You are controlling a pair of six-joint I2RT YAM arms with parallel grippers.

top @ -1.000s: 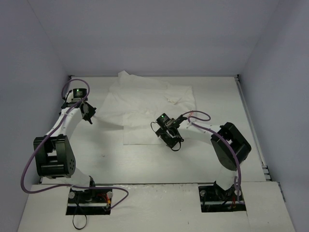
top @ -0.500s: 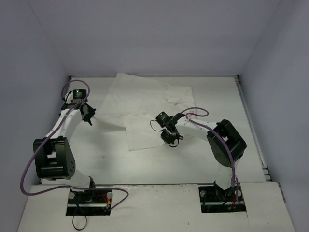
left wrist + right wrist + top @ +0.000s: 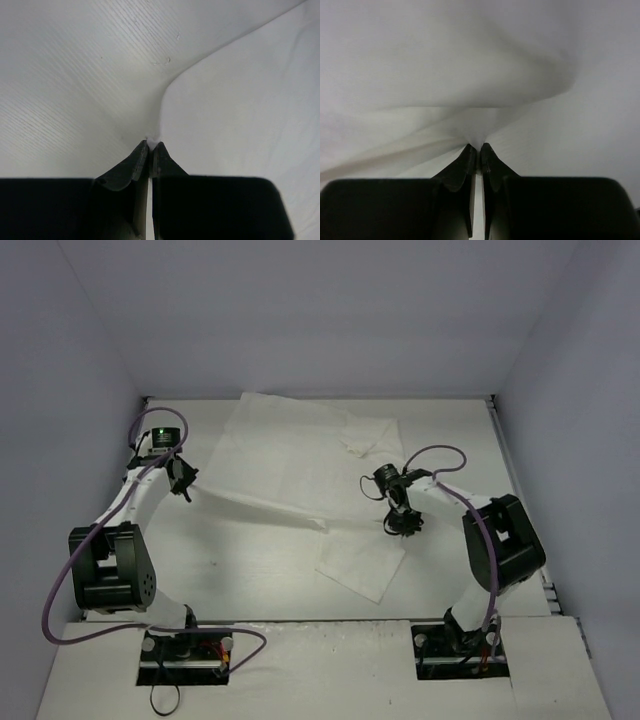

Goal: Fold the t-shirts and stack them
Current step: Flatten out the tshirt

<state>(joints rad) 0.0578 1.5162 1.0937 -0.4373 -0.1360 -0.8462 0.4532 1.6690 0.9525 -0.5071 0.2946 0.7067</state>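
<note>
T-shirt (image 3: 290, 440) covers table (image 3: 230, 570) centre and back; front strip free; walls (image 3: 60, 390) close sides.

Right wrist view shows the t-shirt (image 3: 470, 75) blurred, edges cropped.

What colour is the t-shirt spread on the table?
White. The t-shirt shows best in the top external view.
</note>
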